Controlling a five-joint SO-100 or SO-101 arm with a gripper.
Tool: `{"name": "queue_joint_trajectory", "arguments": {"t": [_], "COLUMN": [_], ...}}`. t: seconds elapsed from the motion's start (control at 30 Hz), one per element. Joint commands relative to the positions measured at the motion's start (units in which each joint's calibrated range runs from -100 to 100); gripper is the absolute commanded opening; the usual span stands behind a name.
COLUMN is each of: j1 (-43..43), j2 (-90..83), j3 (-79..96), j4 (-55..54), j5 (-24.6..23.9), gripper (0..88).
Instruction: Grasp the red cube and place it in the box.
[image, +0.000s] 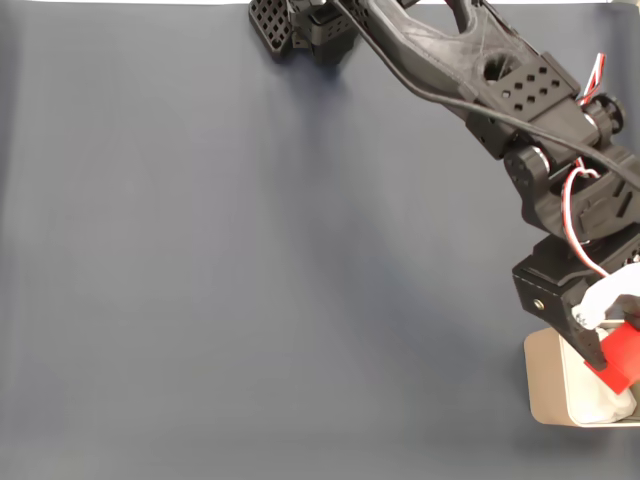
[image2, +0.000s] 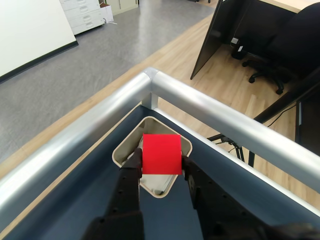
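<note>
- red cube (image2: 161, 154) sits clamped between the two fingers of the gripper (image2: 161, 167), off the desk and held above the box (image2: 121, 151)
- wrist view: cube covers the box's middle; white lining (image2: 156, 183) shows under it, so alignment looks good
- fixed view: cube (image: 620, 361) hangs over the box (image: 545, 385) at the lower right, close to the frame edge; box is partly cut off there
- gripper (image: 612, 352) closed on the cube, fingers touching both side faces, cube looks slightly tilted
- step in hand, my read: the release. Lower a little so the cube doesn't bounce off the lining, keep it centred away from the thin walls, open the fingers fully, then lift straight up
- risk: cube sticking to one finger, or clipping the rim near the metal rail (image2: 225, 112) at the desk (image: 250, 280) corner
</note>
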Motion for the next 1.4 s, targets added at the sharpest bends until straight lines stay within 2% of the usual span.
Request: {"name": "queue_joint_trajectory", "arguments": {"t": [0.0,1.17,1.2,1.37], "j1": [-0.4,-1.0,-1.0,-0.8], "j2": [0.3,6.9,6.9,6.4], "j3": [-3.9,-9.6,-9.6,-9.1], "j4": [-1.3,-3.4,-3.5,-3.3], "j5": [0.1,-0.5,-0.6,-2.2], "gripper": [4.7,5.0,5.8,26.6]}}
